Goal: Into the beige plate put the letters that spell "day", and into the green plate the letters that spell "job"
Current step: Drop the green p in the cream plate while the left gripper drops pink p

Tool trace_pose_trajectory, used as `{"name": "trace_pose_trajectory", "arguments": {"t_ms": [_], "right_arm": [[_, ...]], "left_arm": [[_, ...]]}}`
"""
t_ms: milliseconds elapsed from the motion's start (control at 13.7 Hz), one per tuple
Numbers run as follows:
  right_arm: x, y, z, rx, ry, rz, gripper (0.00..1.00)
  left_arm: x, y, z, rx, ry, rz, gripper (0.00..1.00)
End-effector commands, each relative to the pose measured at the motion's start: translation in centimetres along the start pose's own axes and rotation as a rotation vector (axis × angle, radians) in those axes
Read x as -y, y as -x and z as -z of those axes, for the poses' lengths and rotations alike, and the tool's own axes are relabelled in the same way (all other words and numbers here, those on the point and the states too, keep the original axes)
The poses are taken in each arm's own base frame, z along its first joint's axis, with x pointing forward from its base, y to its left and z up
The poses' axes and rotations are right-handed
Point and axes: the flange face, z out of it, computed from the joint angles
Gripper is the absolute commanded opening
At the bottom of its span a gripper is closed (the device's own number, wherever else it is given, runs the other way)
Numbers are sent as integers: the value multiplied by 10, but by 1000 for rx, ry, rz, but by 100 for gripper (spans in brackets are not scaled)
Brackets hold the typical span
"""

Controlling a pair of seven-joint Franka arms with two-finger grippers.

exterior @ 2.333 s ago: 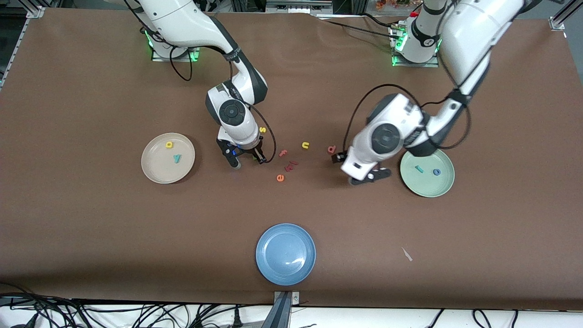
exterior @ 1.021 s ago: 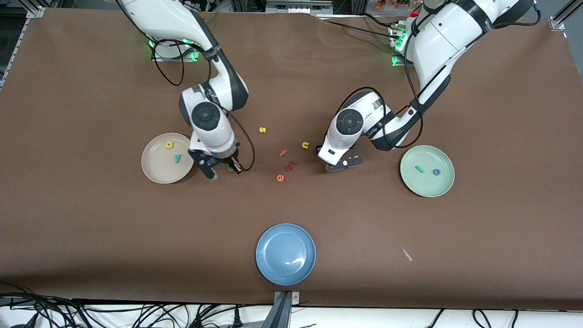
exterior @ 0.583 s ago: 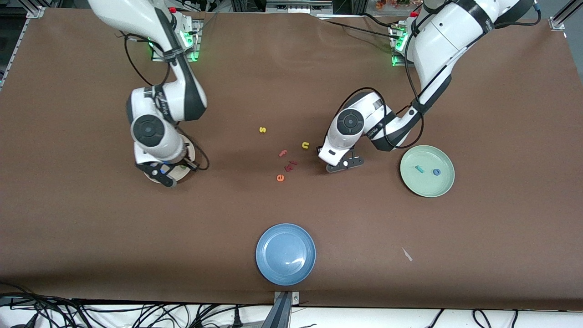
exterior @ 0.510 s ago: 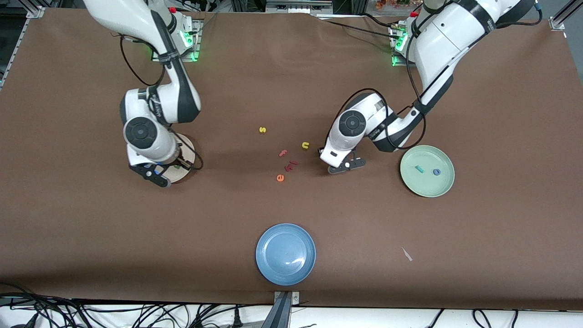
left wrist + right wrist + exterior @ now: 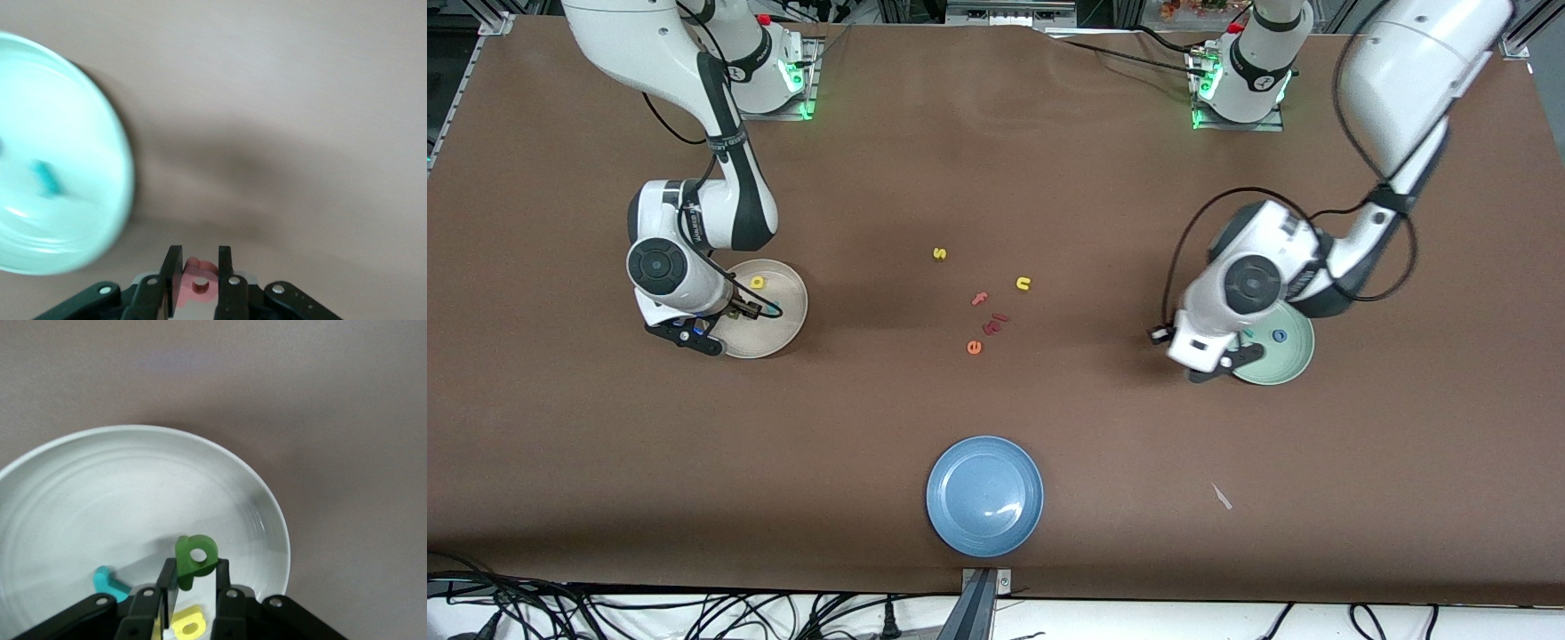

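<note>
From the high front camera, the right gripper [image 5: 716, 327] hangs at the middle left of the frame over the beige plate [image 5: 783, 322], where a yellow "a" [image 5: 757, 283] already lies near the upper rim; the arm hides most of what else is in the dish. At the middle right, the left gripper [image 5: 1221, 363] sits over the table just beside the rim of the green plate [image 5: 1288, 364], with the blue "o" [image 5: 1279, 336] resting in that plate. In the centre of the frame a cluster of spare letters stays on the brown table [image 5: 996, 160]: a yellow "s" [image 5: 938, 253], a yellow "u" [image 5: 1023, 284], an orange "e" [image 5: 974, 348] and some red pieces [image 5: 991, 322]; a blue plate [image 5: 984, 495] stands low in the frame, apparently unneeded. In the left wrist view, the left gripper [image 5: 199, 280] at the bottom centre is clamped on the pinkish-red letter [image 5: 199, 283], pinched by its edges so it hangs steady for the carry; the green plate [image 5: 100, 227] fills the left edge with the teal "j" [image 5: 47, 179] inside, so the drop looks close. In the right wrist view, the green "d" [image 5: 195, 559] stands upright between the jaws at the lower centre, right over the beige plate [image 5: 133, 487]; whether the right gripper [image 5: 193, 587] grips it or has let go I cannot tell. The teal "y" [image 5: 110, 582] and the yellow "a" [image 5: 185, 623] lie beside it.
</note>
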Motion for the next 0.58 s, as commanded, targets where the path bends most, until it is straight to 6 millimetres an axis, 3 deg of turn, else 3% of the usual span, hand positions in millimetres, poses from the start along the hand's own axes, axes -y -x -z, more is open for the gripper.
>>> {"name": "trace_pose_trajectory", "arguments": {"t_ms": [0,219,365,510], "right_arm": [[3,0,7,-6,-15,28,100],[8,-7,42,-13,-38,33,100],[13,-12,83,21,-39,49,100],[19,-23,133,37,-40,156,100]], "left_arm": [[58,-19,-5,63,-37,-98,6],[123,-49,-22,115,-20,-141,8],[134,-55,-45,150,-14,-142,11],[141,-57,-64,180,-8,-133,27]]}}
